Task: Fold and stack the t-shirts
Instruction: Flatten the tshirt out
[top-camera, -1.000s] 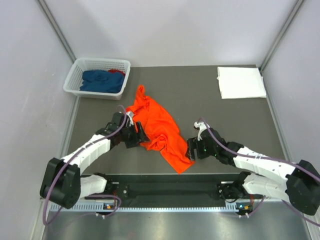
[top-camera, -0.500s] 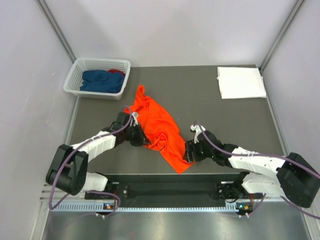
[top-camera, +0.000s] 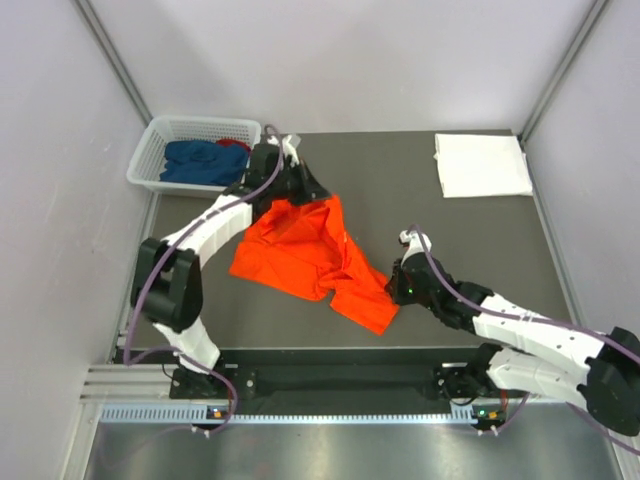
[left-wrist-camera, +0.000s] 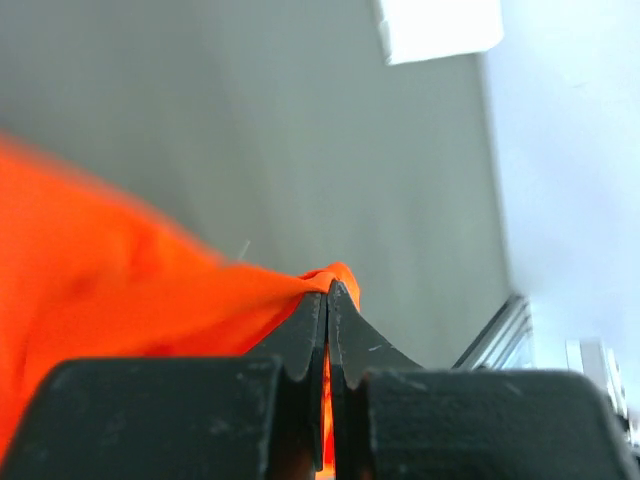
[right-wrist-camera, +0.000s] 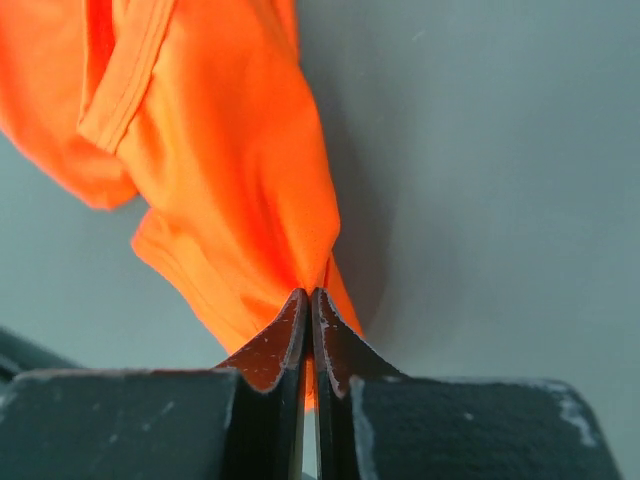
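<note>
The bright orange t-shirt (top-camera: 305, 255) hangs stretched between both grippers over the dark table. My left gripper (top-camera: 318, 190) is shut on its far edge beside the basket; in the left wrist view the cloth (left-wrist-camera: 120, 270) is pinched at the tips of the left gripper (left-wrist-camera: 327, 290). My right gripper (top-camera: 397, 286) is shut on the shirt's near right corner, and the right wrist view shows the orange cloth (right-wrist-camera: 230, 150) bunched into the right gripper (right-wrist-camera: 309, 296). A folded white t-shirt (top-camera: 482, 165) lies at the far right. Dark blue (top-camera: 205, 162) and red (top-camera: 236, 145) t-shirts lie in the basket.
The white lattice basket (top-camera: 205, 121) stands at the far left corner of the table. Light walls and metal rails (top-camera: 120, 60) close in the table on the left, back and right. The white t-shirt (left-wrist-camera: 440, 25) shows at the top of the left wrist view.
Both grippers closed on the orange t-shirt. The left arm swung from the shirt's near left side up to the far side by the basket, pulling the cloth out wider.
</note>
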